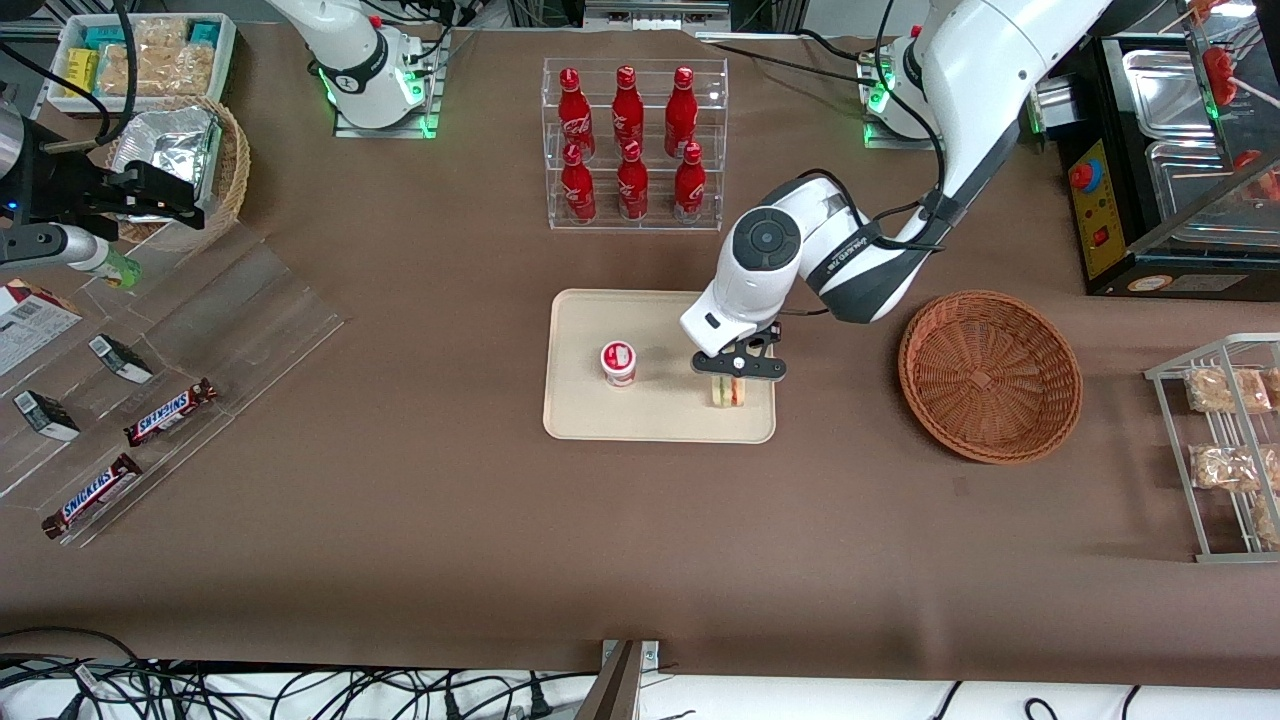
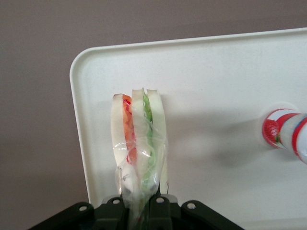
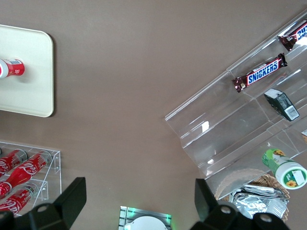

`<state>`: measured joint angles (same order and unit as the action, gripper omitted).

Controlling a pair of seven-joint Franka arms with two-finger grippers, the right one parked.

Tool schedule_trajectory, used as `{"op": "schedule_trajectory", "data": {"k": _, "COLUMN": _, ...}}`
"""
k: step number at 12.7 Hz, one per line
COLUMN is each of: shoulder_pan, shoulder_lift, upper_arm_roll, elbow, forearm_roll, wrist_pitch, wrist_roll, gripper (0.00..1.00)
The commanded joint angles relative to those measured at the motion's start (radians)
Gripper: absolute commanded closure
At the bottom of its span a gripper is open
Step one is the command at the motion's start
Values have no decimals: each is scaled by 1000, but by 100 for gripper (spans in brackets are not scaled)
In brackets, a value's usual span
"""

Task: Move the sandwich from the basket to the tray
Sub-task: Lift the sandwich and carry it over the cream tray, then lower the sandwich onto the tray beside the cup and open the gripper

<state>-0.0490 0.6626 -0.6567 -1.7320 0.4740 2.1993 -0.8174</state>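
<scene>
Sandwich (image 1: 729, 392): upper part hidden under the claw (image 1: 737, 368) in the front view; its gripped end ran off the picture's edge in the left wrist view (image 2: 139, 143).
Claw: fingertips not visible in either view; only the black body showed (image 2: 144, 211).
Tray (image 1: 580, 400): one corner covered by the arm in front; cut by the edge in both wrist views (image 2: 216, 96).
Cup (image 2: 285, 134): partly cropped and blurred in the left wrist view; label too small to read in front (image 1: 619, 362).
Snack rack (image 1: 1225, 440): cropped at the frame's edge.
</scene>
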Motion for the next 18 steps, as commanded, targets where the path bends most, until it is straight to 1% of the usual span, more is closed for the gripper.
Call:
{"op": "schedule_trajectory", "data": {"k": 1, "shoulder_pan": -20, "shoulder_lift": 38, "upper_arm_roll": 2, "elbow": 26, "forearm_roll": 86, "wrist_pitch": -7, "wrist_roll": -66, "gripper": 100}}
{"op": "schedule_trajectory", "data": {"k": 3, "shoulder_pan": -22, "shoulder_lift": 43, "upper_arm_roll": 0, "elbow": 26, "forearm_roll": 92, "wrist_pitch": -7, "wrist_roll": -68, "gripper": 100}}
{"op": "schedule_trajectory", "data": {"k": 4, "shoulder_pan": -22, "shoulder_lift": 43, "upper_arm_roll": 2, "elbow": 28, "forearm_roll": 92, "wrist_pitch": -7, "wrist_roll": -71, "gripper": 82}}
{"op": "schedule_trajectory", "data": {"k": 5, "shoulder_pan": -22, "shoulder_lift": 42, "upper_arm_roll": 2, "elbow": 28, "forearm_roll": 92, "wrist_pitch": -7, "wrist_roll": -89, "gripper": 75}}
{"op": "schedule_trajectory", "data": {"k": 7, "shoulder_pan": -22, "shoulder_lift": 40, "upper_arm_roll": 2, "elbow": 31, "forearm_roll": 94, "wrist_pitch": -7, "wrist_roll": -97, "gripper": 53}}
{"op": "schedule_trajectory", "data": {"k": 10, "shoulder_pan": -22, "shoulder_lift": 40, "upper_arm_roll": 2, "elbow": 31, "forearm_roll": 95, "wrist_pitch": -7, "wrist_roll": -97, "gripper": 9}}
{"op": "schedule_trajectory", "data": {"k": 11, "shoulder_pan": -22, "shoulder_lift": 38, "upper_arm_roll": 0, "elbow": 34, "forearm_roll": 94, "wrist_pitch": -10, "wrist_roll": -97, "gripper": 0}}
{"op": "schedule_trajectory", "data": {"k": 13, "shoulder_pan": -19, "shoulder_lift": 17, "upper_arm_roll": -4, "elbow": 43, "forearm_roll": 86, "wrist_pitch": -23, "wrist_roll": -115, "gripper": 0}}
{"op": "schedule_trajectory", "data": {"k": 15, "shoulder_pan": 0, "shoulder_lift": -36, "upper_arm_roll": -9, "elbow": 58, "forearm_roll": 69, "wrist_pitch": -55, "wrist_roll": -132, "gripper": 0}}
{"op": "schedule_trajectory", "data": {"k": 17, "shoulder_pan": 4, "shoulder_lift": -61, "upper_arm_roll": -9, "elbow": 151, "forearm_roll": 11, "wrist_pitch": -186, "wrist_roll": -149, "gripper": 0}}
{"op": "schedule_trajectory", "data": {"k": 18, "shoulder_pan": 21, "shoulder_lift": -69, "upper_arm_roll": -9, "elbow": 204, "forearm_roll": 9, "wrist_pitch": -272, "wrist_roll": -149, "gripper": 0}}
